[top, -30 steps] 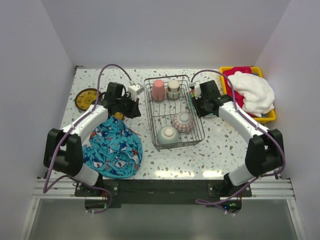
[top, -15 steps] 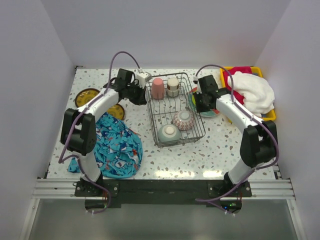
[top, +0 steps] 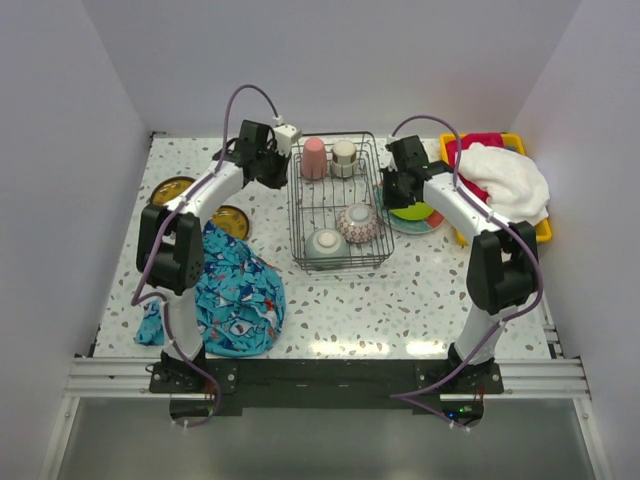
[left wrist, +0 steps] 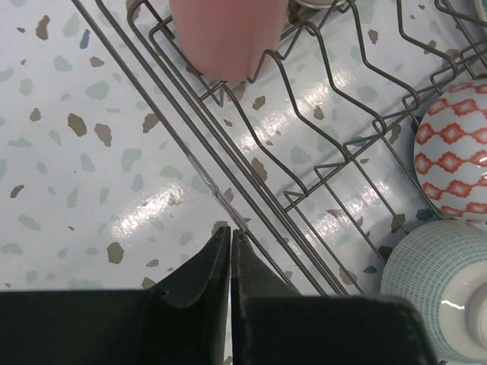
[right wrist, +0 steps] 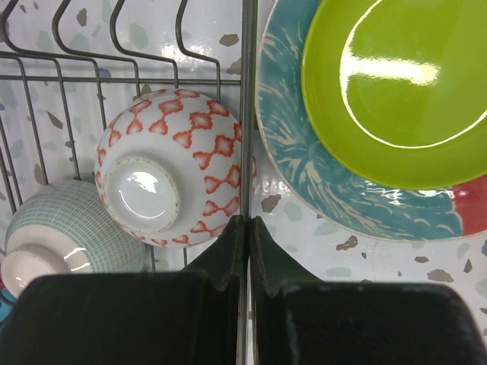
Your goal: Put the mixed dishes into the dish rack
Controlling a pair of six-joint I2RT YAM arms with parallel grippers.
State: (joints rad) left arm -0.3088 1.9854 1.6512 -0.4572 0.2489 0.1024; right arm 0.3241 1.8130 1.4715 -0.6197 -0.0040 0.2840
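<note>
The dark wire dish rack (top: 338, 190) holds a pink cup (top: 314, 157), a cream cup (top: 344, 158), a red-patterned white bowl (top: 358, 222) and a mint bowl (top: 326, 243), both bowls upside down. My left gripper (top: 278, 172) is shut on the rack's left rim wire (left wrist: 194, 163) near the pink cup (left wrist: 227, 34). My right gripper (top: 388, 188) is shut on the rack's right rim wire (right wrist: 249, 91), beside the patterned bowl (right wrist: 175, 171). A lime-green plate (right wrist: 403, 84) lies on a teal-and-red plate (right wrist: 304, 175) just right of the rack. Two yellow-olive plates (top: 172, 190) lie at the left.
A blue patterned cloth (top: 235, 295) lies at the front left. A yellow tray (top: 542, 232) with a white cloth (top: 505, 185) stands at the back right, close to the stacked plates. White walls close in the back and both sides.
Both grippers have moved toward the back of the table and the rack has slid back with them. The plates right of the rack and a second yellow-olive plate now show.
</note>
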